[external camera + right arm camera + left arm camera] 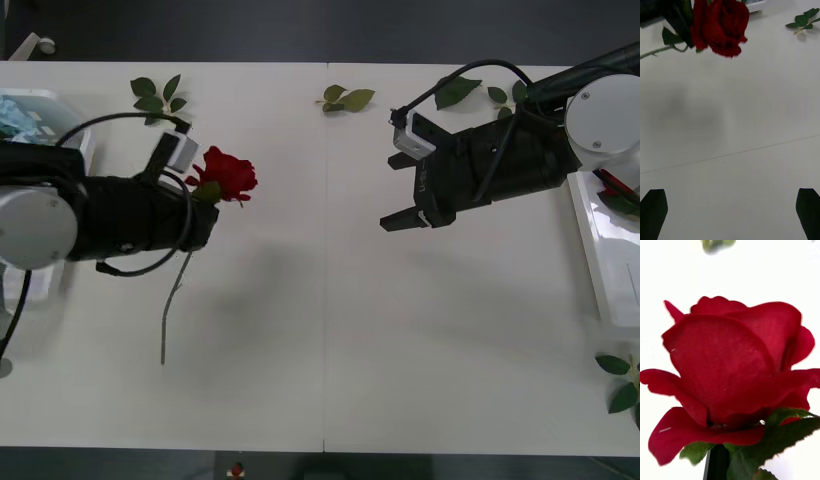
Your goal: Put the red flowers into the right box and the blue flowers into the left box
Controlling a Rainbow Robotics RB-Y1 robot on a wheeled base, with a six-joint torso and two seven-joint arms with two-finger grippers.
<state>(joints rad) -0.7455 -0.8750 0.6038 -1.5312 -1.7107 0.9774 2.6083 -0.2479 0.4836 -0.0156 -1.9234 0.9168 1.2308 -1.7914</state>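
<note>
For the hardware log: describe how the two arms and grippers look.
Both arms have glossy black forearm housings, light grey rounded joint shells and looped black cables. The left gripper carries a small white-and-grey box near its wrist. The right gripper has a similar white box and dark, tapered fingers.

Front view looks down; both wrist views share the rose (228, 175).
</note>
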